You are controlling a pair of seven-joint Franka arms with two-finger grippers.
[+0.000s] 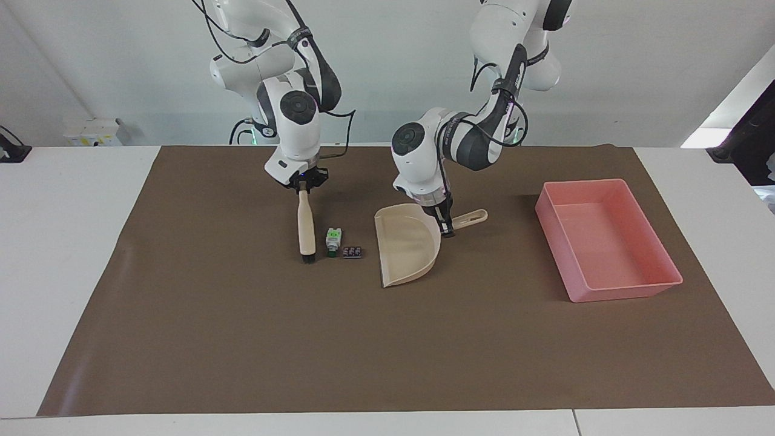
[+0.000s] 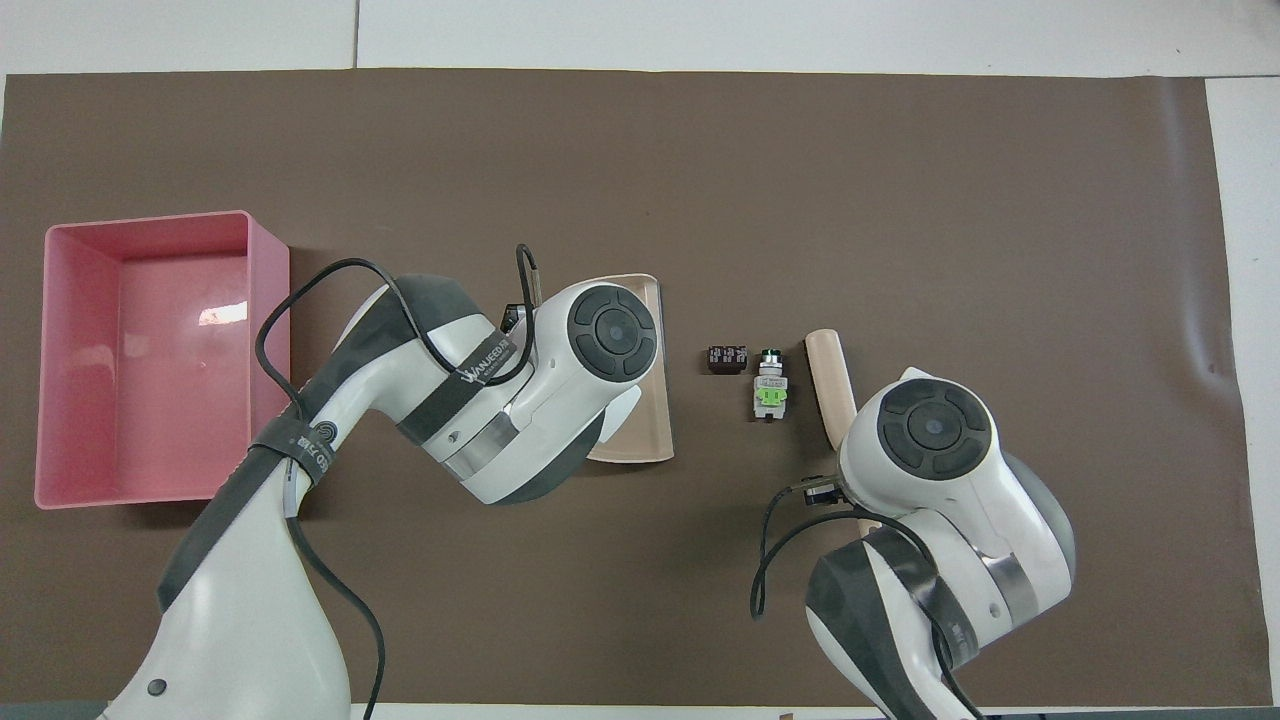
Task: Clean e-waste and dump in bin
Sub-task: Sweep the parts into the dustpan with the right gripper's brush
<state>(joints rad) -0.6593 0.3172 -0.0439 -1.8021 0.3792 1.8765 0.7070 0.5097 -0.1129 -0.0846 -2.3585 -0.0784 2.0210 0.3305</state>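
Observation:
The white part with green marks (image 1: 333,240) and the small black block (image 1: 352,251) lie side by side on the mat. They also show in the overhead view, the white part (image 2: 770,391) and the block (image 2: 725,359). My right gripper (image 1: 303,189) is shut on the handle of the beige brush (image 1: 306,227). The brush's bristles rest on the mat just beside the white part. My left gripper (image 1: 446,229) is shut on the handle of the beige dustpan (image 1: 407,245). The dustpan's mouth faces the parts with a small gap. The pink bin (image 1: 623,292) stands empty toward the left arm's end.
A brown mat (image 1: 387,351) covers most of the white table (image 1: 60,242). In the overhead view both wrists hide their grippers. There the brush (image 2: 826,380), the dustpan (image 2: 648,430) and the bin (image 2: 268,330) show.

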